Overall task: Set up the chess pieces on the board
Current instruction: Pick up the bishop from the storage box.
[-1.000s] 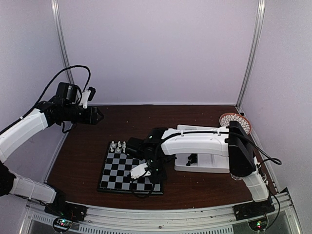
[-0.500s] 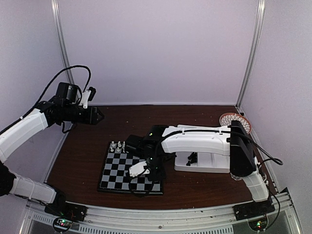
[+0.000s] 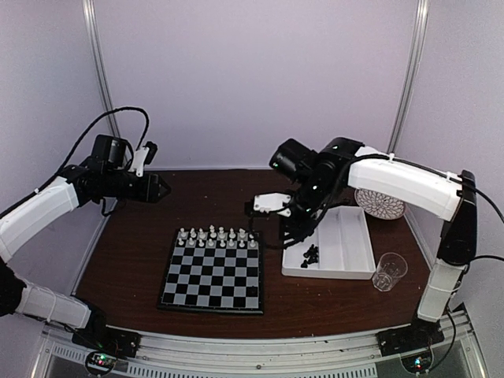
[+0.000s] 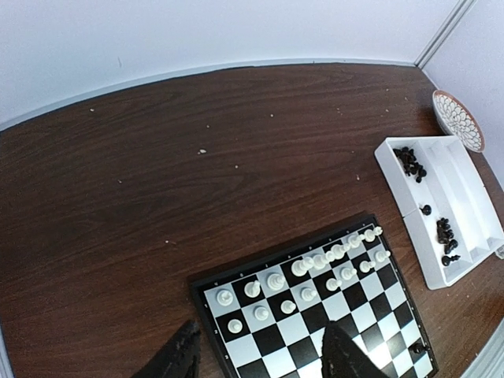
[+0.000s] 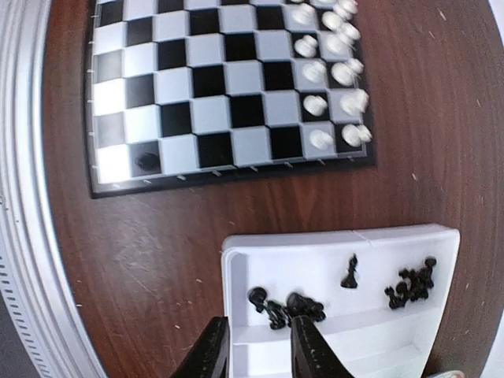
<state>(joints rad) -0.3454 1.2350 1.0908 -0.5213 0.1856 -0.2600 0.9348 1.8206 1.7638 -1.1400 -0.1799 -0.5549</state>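
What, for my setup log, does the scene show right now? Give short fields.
board: flat on the table
white pieces: two rows at board's far edge
lone black piece: on board, by near right corner
other black pieces: in the tray
left fingers: apart, empty, raised left of board
right fingers: apart, empty, above tray

Right wrist cam: white pieces [image 5: 315, 72] blurred, types unreadable; board [image 5: 206, 80] top edge & tray [image 5: 370, 346] bottom cropped. Top cam: black pieces [image 3: 310, 253] in tray too small to ID. Left wrist cam: board near part cut off at btm.
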